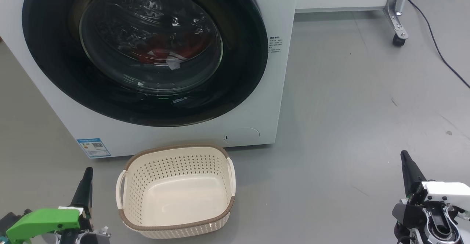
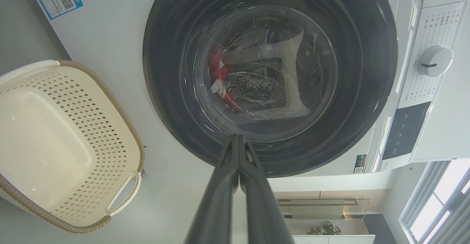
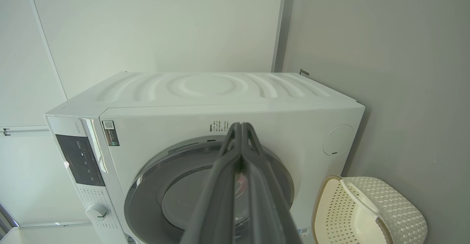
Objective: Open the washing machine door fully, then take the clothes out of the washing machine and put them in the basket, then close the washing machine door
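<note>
Fingers (image 1: 85,187) on both arms are clenched empty, so we may slip off the glossy, shut washing machine door (image 1: 121,35), leaving the clothes (image 1: 161,51) behind its glass and the near basket (image 1: 172,148) unfilled.

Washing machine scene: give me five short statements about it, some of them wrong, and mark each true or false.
1. The washing machine door is shut. True.
2. The basket is full. False: it is empty; the clothes lie inside the washing machine, behind the door's glass.
3. The left gripper is shut on nothing. True.
4. The right gripper grips the door's rim. False: it hangs shut above the floor, apart from the washing machine.
5. The basket stands on the floor in front of the washing machine. True.
</note>
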### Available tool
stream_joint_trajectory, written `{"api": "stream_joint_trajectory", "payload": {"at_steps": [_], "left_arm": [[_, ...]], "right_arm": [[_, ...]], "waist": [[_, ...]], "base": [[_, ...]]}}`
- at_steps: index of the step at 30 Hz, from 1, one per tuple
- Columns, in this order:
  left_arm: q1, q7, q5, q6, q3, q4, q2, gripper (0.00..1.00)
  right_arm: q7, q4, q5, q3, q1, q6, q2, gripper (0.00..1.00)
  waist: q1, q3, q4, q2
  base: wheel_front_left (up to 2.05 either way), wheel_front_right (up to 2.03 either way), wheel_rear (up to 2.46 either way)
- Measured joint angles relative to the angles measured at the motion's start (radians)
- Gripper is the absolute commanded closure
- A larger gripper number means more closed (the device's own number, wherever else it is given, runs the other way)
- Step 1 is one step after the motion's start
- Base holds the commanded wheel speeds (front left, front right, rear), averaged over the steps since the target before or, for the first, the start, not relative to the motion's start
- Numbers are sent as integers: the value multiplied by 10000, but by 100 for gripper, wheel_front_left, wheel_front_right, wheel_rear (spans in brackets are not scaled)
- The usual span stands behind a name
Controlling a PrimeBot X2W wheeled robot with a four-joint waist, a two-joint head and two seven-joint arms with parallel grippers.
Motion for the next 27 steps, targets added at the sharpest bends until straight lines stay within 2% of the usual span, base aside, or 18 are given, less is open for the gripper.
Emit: {"api": "stream_joint_trajectory", "payload": {"at_steps": [27], "left_arm": [[0,0,2,0,0,-2,-2,100]], "right_arm": [[0,0,0,-4,0,0,2,100]], "waist": [[0,0,0,0]], "base": [[0,0,0]]}}
